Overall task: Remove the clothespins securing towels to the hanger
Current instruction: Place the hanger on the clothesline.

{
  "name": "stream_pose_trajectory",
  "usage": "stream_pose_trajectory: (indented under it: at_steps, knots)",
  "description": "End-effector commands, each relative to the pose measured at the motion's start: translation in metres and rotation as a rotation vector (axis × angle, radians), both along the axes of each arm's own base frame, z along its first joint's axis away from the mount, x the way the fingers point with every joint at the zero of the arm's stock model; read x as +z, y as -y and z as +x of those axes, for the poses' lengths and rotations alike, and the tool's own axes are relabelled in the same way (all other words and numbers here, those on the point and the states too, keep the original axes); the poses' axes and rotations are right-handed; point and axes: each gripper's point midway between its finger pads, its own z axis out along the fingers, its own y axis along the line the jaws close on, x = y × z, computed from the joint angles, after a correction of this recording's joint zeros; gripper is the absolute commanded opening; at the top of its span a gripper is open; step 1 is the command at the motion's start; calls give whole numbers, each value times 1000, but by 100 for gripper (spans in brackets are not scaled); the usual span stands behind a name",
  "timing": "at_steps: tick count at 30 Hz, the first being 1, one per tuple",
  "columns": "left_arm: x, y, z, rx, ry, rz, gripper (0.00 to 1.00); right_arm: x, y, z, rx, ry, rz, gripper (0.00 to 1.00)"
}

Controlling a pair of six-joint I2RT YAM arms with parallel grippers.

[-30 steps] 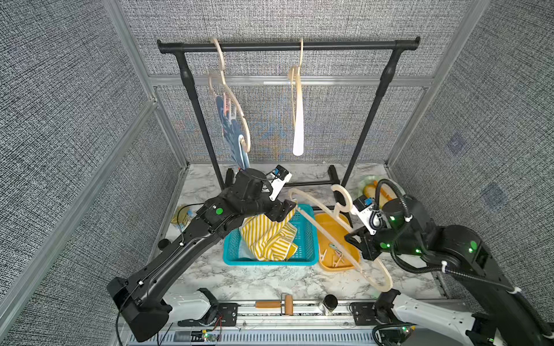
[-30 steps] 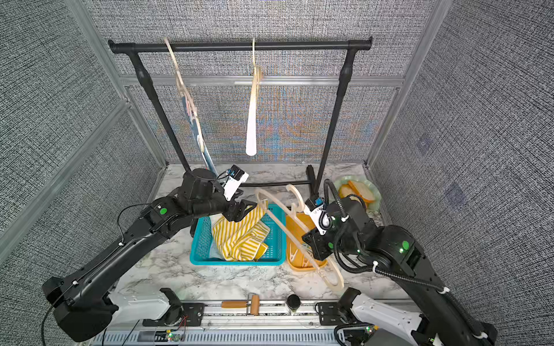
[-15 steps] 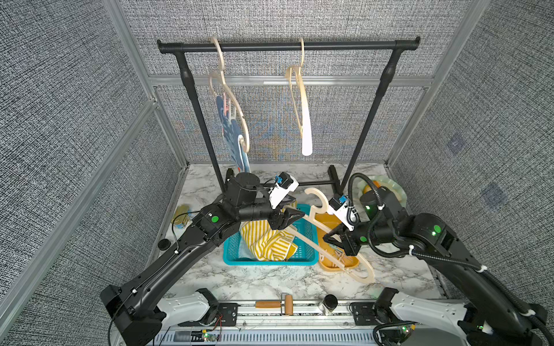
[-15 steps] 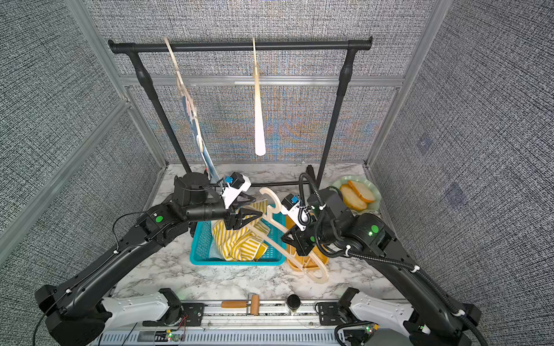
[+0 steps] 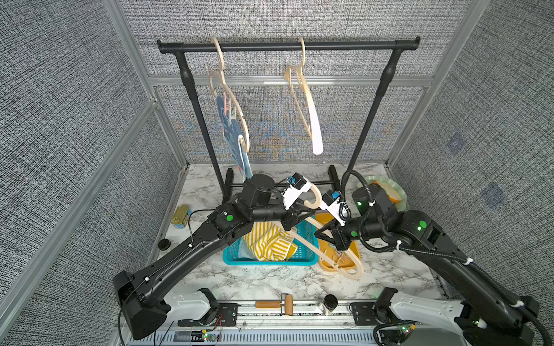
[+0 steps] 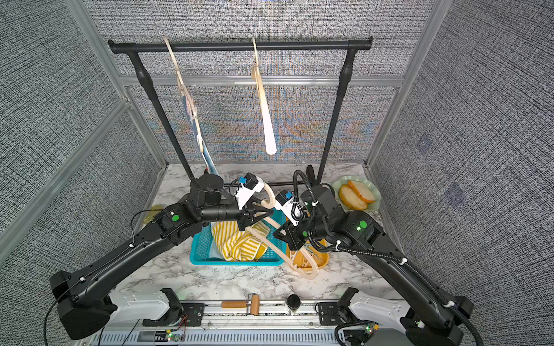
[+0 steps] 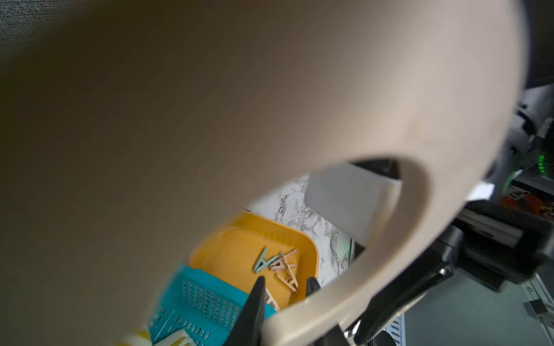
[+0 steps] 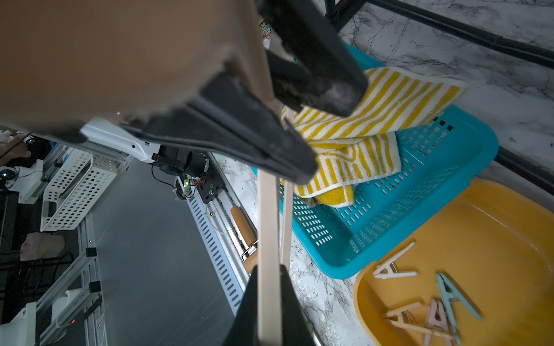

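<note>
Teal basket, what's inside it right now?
The teal basket holds a crumpled yellow-and-white striped towel. Anything beneath the towel is covered, and the hanger crosses in front of one edge.

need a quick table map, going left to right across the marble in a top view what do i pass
can → basket → tray → plate
</note>
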Motion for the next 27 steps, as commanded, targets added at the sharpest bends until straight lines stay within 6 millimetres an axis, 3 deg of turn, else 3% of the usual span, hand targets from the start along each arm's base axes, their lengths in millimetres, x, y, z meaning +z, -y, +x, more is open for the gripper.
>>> stream_pose_trajectory:
  at_steps: [1, 4, 7, 12, 13, 21, 27]
  knots:
    - [4, 0, 11, 65, 3, -9, 15, 7, -8, 3, 14, 21, 38, 0]
    - [2, -1, 11, 70, 0, -6, 1, 5, -9, 5, 9, 15, 37, 0]
    - [0, -3, 12, 78, 1, 0, 0, 3, -9, 6, -4, 12, 35, 4]
    - [-3, -8, 18, 116, 35, 26, 0, -2, -6, -1, 16, -8, 41, 51]
    - [-2, -11, 20, 136, 49, 34, 0, -3, -3, -3, 10, -12, 43, 55]
    - [15, -34, 24, 215, 131, 52, 0, -6, 32, -21, -32, -30, 120, 58]
    - [23, -44, 22, 235, 140, 64, 0, -5, 42, -36, -19, -28, 162, 56]
